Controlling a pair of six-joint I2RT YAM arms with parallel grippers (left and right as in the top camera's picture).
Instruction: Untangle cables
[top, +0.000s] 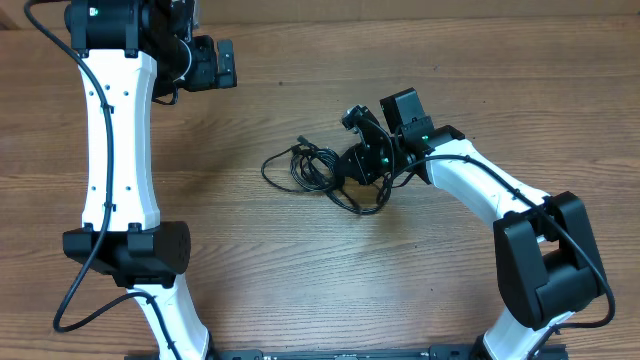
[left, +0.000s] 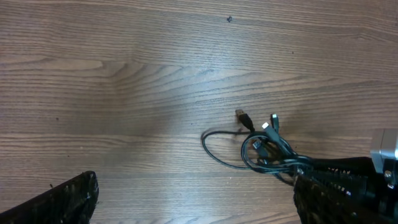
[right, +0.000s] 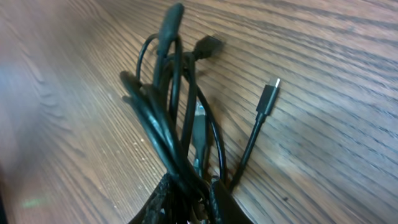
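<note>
Evidently the right tool (right: 189, 202) clamps the cables (top: 305, 168) (likely to lift loops off the tabletop (top: 450, 300)); the left tool (top: 218, 62) hangs spread, well apart.

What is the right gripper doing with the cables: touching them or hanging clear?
Touching. The right wrist view shows the cables running down into the right gripper, pinched between its dark fingers with no gap visible.
</note>
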